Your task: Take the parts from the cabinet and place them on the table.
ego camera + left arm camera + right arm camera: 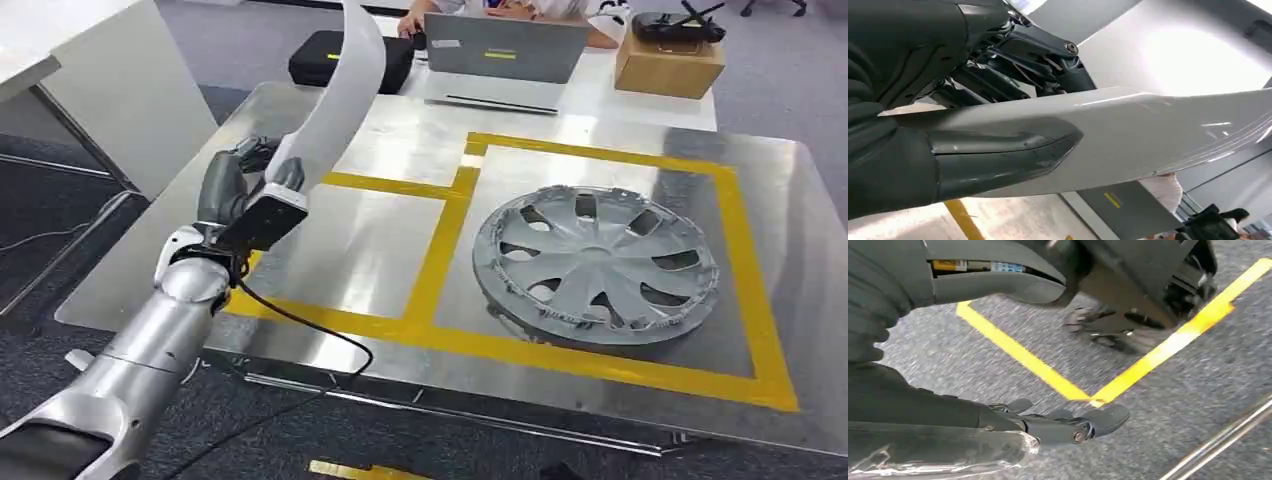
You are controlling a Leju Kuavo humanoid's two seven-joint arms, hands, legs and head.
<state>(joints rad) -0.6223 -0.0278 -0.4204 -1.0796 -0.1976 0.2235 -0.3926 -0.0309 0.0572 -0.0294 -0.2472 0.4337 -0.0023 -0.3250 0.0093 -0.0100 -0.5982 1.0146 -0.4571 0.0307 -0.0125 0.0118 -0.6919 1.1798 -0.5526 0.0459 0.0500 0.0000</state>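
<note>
Metal table [330, 250] under bright light, yellow tape lines [440, 250] marking off bays, grey carpet floor [60, 210] around it. Left hand [250, 185] up over the near-left bay, clenched on a long curved white trim panel [340, 90]; thumb [998, 155] pressed flat across the panel's face [1158, 135], dark fingers [1018, 55] wrapped behind it. Panel rising from the hand and arching away over the table, clear of the surface. Off to the hand's right, in the larger taped bay: grey wheel cover [597, 262], lying flat on the metal. Beyond the hand, at the far edge: black case [345, 58], grey laptop [503, 55], cardboard box [668, 62] with a dark device [680, 25] on top. Person's arms [500, 12] behind the laptop. Right hand [998, 340] low over carpet crossed by yellow floor tape [1058, 380], holding nothing, thumb and fingers apart.
</note>
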